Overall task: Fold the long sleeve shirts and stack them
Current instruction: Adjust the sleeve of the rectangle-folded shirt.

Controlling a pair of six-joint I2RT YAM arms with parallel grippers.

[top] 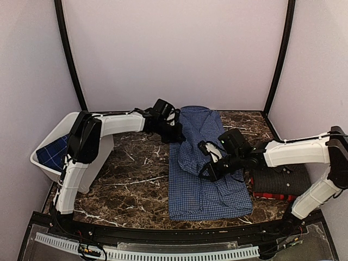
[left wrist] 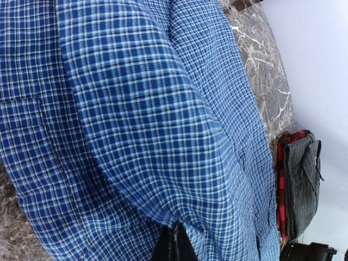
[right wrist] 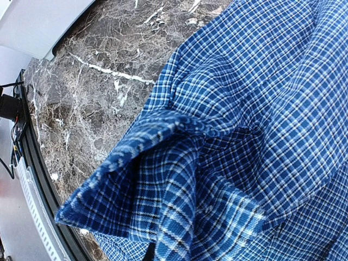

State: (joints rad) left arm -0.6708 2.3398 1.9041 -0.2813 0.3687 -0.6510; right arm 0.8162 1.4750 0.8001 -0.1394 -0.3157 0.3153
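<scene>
Cotton-like check shirt (top: 204, 190) lies flat at the centre of the table (top: 130, 179), collar far, hem near. Left fingers (left wrist: 174, 247) are pinched on its far-left edge; cloth drapes up into them. Right fingers (top: 208, 169) are closed on a raised fold near its middle. Folded shirts (top: 280, 182), black over red plaid, sit just right of it.

Judgement: light, limp, no stiffness; will sag and crease between grips. Best taken at seams, shoulder or hem, both holds level, so the fold line comes out straight.
</scene>
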